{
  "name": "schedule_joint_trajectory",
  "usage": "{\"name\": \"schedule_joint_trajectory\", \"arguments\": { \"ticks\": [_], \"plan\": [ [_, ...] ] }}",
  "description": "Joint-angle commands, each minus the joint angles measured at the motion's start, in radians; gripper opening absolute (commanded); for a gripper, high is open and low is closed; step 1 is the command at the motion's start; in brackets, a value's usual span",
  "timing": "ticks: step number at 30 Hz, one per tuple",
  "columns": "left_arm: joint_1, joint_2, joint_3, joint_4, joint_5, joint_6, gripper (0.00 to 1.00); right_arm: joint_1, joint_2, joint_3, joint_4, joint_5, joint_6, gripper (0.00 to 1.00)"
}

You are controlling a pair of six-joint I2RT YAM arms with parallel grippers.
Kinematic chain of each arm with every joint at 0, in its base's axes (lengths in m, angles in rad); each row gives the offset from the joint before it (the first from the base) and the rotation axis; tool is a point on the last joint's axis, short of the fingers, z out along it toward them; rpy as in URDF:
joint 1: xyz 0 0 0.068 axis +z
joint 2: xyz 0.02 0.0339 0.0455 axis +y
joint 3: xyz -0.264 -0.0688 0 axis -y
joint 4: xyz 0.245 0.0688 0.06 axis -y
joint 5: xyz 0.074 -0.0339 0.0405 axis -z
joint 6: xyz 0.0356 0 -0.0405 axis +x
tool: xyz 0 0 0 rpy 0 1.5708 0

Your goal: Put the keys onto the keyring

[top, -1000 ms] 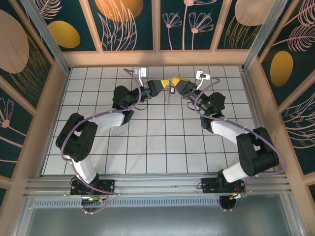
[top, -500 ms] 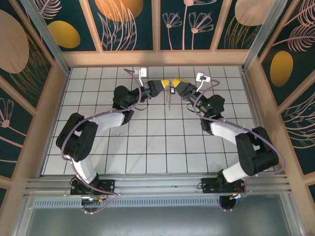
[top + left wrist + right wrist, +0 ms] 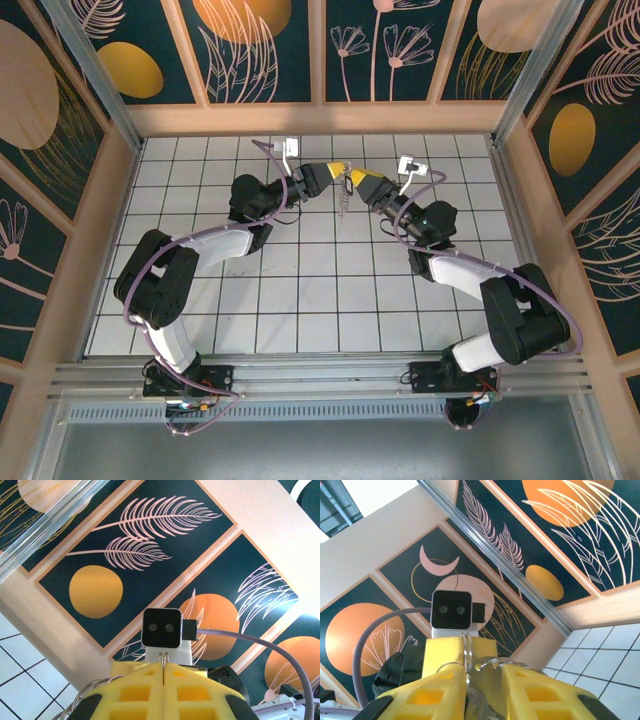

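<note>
Hanging above the middle of the white tiled tabletop's (image 3: pixel 300 300) far edge, pale silvery-grey wire keyring (image 3: pixel 343 203), left gripper (image 3: pixel 163 669) pressed together on its wire, right gripper (image 3: pixel 470 674) part open around its silvery metal, not gripping it; threading judged unfinished, any key's seating untellable.
</note>
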Motion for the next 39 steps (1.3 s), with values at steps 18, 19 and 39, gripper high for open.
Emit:
{"name": "schedule_joint_trajectory", "arguments": {
  "ticks": [18,19,39],
  "plan": [
    [-0.007,0.005,0.008,0.066,-0.004,-0.011,0.0,0.018,0.001,0.024,0.116,0.029,-0.012,0.29],
    [-0.007,0.004,0.007,0.066,-0.003,-0.01,0.0,0.02,0.005,0.027,0.114,0.028,-0.013,0.29],
    [-0.007,0.004,0.006,0.068,0.0,-0.011,0.0,0.035,0.076,0.083,0.088,0.008,-0.005,0.21]
  ]
}}
